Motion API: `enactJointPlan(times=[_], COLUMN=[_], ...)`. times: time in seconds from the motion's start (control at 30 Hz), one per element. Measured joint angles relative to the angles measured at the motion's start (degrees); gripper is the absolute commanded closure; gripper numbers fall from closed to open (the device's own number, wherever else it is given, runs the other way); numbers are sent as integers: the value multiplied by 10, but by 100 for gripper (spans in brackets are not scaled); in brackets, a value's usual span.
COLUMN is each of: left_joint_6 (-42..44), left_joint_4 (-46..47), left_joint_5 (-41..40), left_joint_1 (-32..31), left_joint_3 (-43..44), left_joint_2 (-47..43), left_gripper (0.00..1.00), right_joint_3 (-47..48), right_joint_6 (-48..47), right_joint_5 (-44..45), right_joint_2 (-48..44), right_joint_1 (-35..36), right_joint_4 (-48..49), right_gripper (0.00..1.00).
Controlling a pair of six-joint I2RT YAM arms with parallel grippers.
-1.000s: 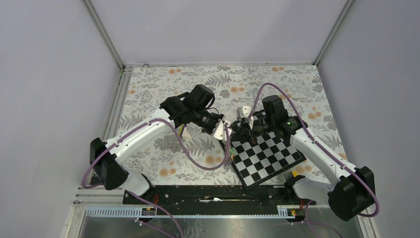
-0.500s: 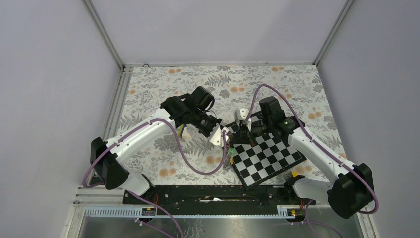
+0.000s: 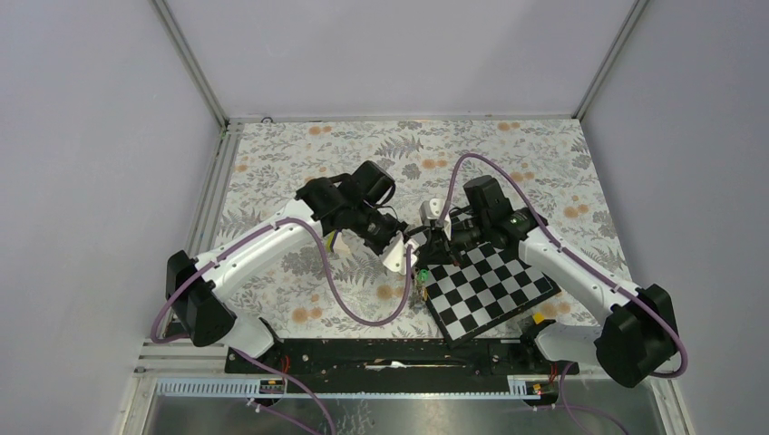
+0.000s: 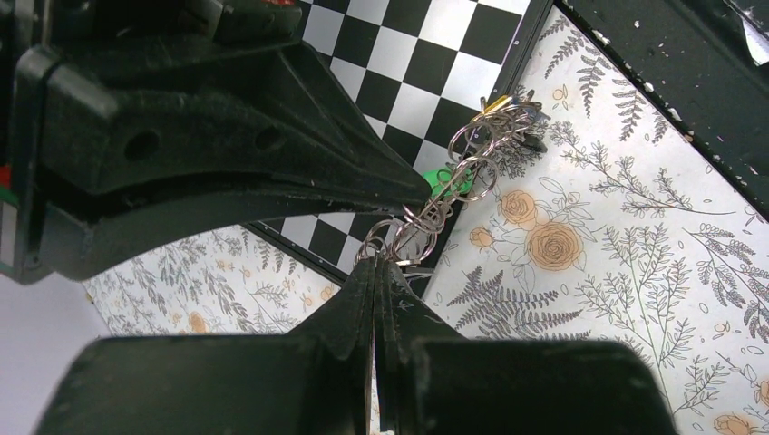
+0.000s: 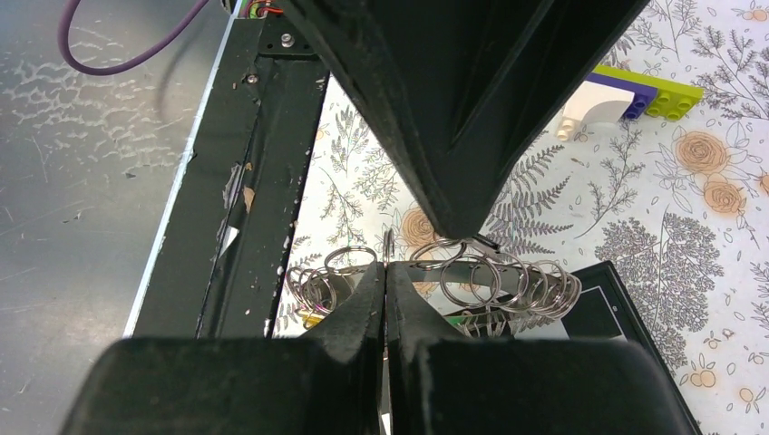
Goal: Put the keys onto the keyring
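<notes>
Keyring hangs stretched between left gripper and right gripper, both pinched shut on its coils (green key dangling), probably to open a gap for threading.

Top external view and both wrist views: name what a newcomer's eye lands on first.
The two arms meet tip to tip by the chessboard's left corner, the left end effector and right end effector almost touching. Up close, both are shut from opposite sides on a springy coil of metal loops, the keyring. A green key head peeks through it.
</notes>
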Motion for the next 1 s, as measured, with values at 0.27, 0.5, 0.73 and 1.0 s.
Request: enactJointPlan(times=[0.27,0.5,0.73,1.0], left_joint_6=[15,38,46,54], left_joint_4=[-6,-20,-20,-23], left_joint_5=[0,0,0,0], left_joint_1=[-11,-19,-22,-26], left_joint_3=[-5,-12,-13,-13], left_joint_2=[0,0,0,2], left_gripper=[100,100,100,100], right_joint_3=[7,8,8,8], right_joint_6=[0,0,0,0], right_joint_5=[-1,-3,-7,-10], right_joint_2=[15,21,22,23], right_joint_1=[7,7,8,9], right_joint_4=[0,0,0,-1], right_gripper=[100,100,100,100])
